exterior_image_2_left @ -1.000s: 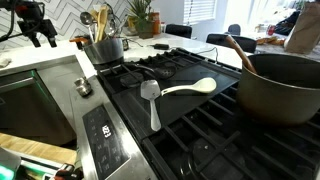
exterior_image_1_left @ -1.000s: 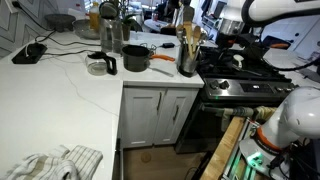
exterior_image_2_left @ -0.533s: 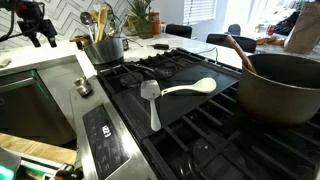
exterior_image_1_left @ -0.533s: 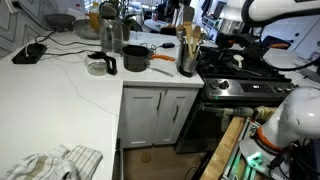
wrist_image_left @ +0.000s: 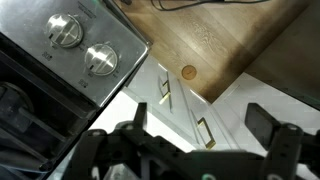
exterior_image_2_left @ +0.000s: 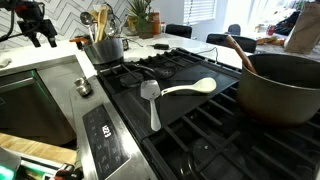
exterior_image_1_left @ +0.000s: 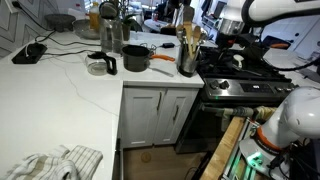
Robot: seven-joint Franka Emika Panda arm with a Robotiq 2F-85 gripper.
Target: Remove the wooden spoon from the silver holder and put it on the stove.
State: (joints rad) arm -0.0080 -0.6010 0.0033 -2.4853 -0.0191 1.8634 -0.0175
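Currently the black Robotiq gripper point(exterior_image_2_left: 40, 38) hangs in the air, its fingers spread apart with nothing between them. The wrist view confirms this, with both dark fingers point(wrist_image_left: 283, 150) wide apart over the white counter edge and cabinet fronts.

- The small upright grey-silver metal holder point(exterior_image_2_left: 106, 50) stands below the gripper and to one side, well apart from it, on the white table point(exterior_image_1_left: 60, 95).
- The long, slim, light tan wooden spoon point(exterior_image_1_left: 187, 36) stands upright in the holder among other wooden utensils.
- The large gas stove with a black top and stainless front point(exterior_image_2_left: 215, 120) lies just beside the holder.
- On the stove's grates, beyond the holder, lie a pale spoon point(exterior_image_2_left: 192, 88) and a metal spatula point(exterior_image_2_left: 151, 102), which touch.
- On the holder's other side sits a black pot with a handle point(exterior_image_1_left: 135, 58).
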